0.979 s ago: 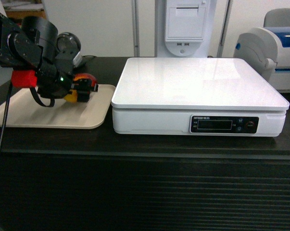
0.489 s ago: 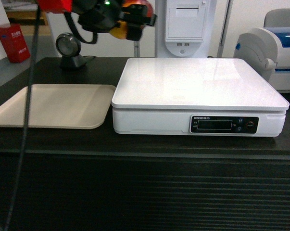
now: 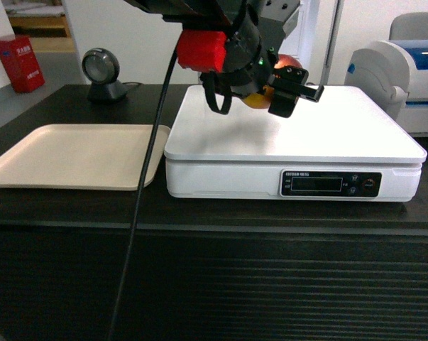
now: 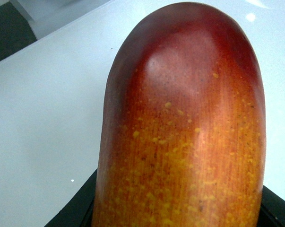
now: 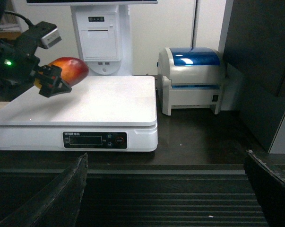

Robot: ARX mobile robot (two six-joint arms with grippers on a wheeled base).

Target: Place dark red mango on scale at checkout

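The dark red mango (image 3: 284, 64), red at its tip and orange toward its base, hangs just above the back middle of the white scale (image 3: 341, 121). My left gripper (image 3: 295, 84) is shut on it. In the left wrist view the mango (image 4: 185, 123) fills the frame, with the scale's glossy top plate (image 4: 43, 109) beneath it. From the right wrist view, the mango (image 5: 69, 70) hovers over the far-left part of the scale (image 5: 99, 101). My right gripper (image 5: 166, 158) is open and empty, low in front of the black ribbed checkout (image 5: 166, 203).
On the counter left of the scale lies a flat beige tray (image 3: 79, 156), with a round black scanner (image 3: 101, 71) behind it. A white-and-blue printer (image 3: 405, 71) stands to the scale's right. A white terminal (image 3: 270, 28) rises behind the scale.
My left gripper lifted the mango off the beige tray, carried it up and to the right, and has come down over the scale's top plate.
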